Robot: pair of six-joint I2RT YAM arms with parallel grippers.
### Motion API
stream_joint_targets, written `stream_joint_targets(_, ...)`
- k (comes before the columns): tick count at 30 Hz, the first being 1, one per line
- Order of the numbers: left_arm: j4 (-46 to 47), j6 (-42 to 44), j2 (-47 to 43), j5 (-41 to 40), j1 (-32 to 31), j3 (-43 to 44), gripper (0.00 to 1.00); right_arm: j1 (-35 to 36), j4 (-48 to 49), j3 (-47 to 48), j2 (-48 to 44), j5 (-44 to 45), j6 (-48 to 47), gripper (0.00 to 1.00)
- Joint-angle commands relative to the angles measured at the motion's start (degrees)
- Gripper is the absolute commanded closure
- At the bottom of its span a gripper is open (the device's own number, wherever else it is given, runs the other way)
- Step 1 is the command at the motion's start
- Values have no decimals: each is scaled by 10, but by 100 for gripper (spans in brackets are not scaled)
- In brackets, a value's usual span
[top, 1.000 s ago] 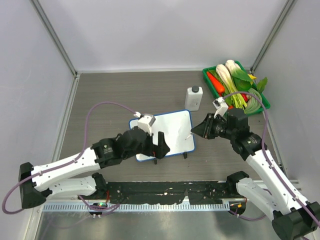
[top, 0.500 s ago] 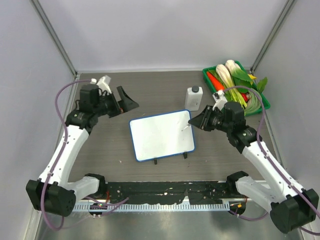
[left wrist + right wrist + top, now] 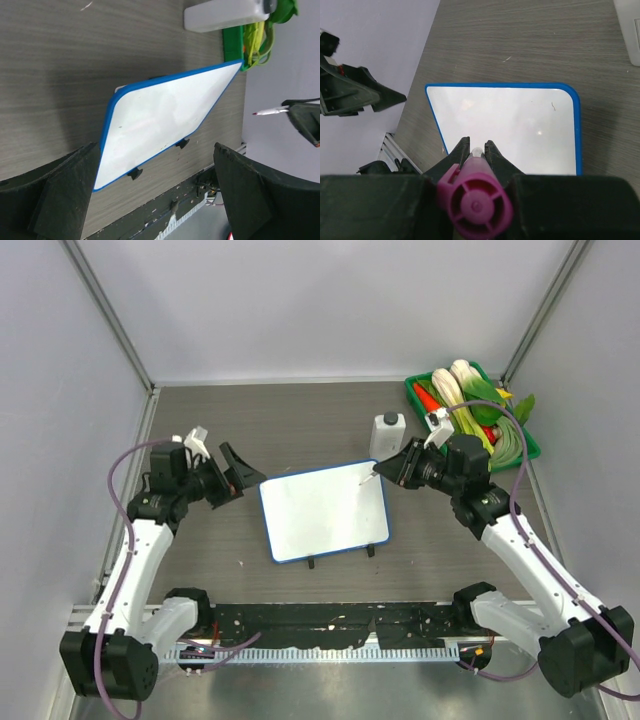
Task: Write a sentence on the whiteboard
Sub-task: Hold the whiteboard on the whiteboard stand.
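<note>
The whiteboard (image 3: 325, 512), white with a blue rim and two black feet, lies at the table's middle; it also shows in the left wrist view (image 3: 160, 115) and the right wrist view (image 3: 505, 125). Its face is blank, and no pink sentence shows on it. My right gripper (image 3: 397, 467) is shut on a magenta marker (image 3: 475, 200), whose tip (image 3: 372, 477) hovers over the board's far right corner. My left gripper (image 3: 238, 470) is open and empty, just left of the board's far left corner, with its fingers (image 3: 60, 195) spread wide.
A white bottle (image 3: 388, 435) stands just behind the board's right corner. A green tray (image 3: 522, 435) of vegetables sits at the back right. Grey walls close in the left, back and right sides. A black rail runs along the near edge.
My left arm left the board's near left part, swung out to the far left, then came back beside the board's left edge. My right gripper moved the marker toward the board's far right corner.
</note>
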Motion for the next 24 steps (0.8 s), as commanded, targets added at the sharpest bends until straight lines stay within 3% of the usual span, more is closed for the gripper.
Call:
stream_joint_targets(1,66,-29,-40,-4,3,-52,1,-3,91,-7,-4,-32,8,98)
stream_joint_targets(4,69,-28,-33,13,3,-71,2,-4,125,0,22,-61,21,99)
stream_joint_targets(11,187,-42,-25,69,2,-159,8,-4,216,3,97,-119,46,98)
stream_joint_targets(18,326,-74,-37,60,3,-241,10,-5,213,-4,102,-115,48,99)
stream_joint_targets(24,400,-82,4,80,3,-270,20,-4,226,-31,109,-115,66,98)
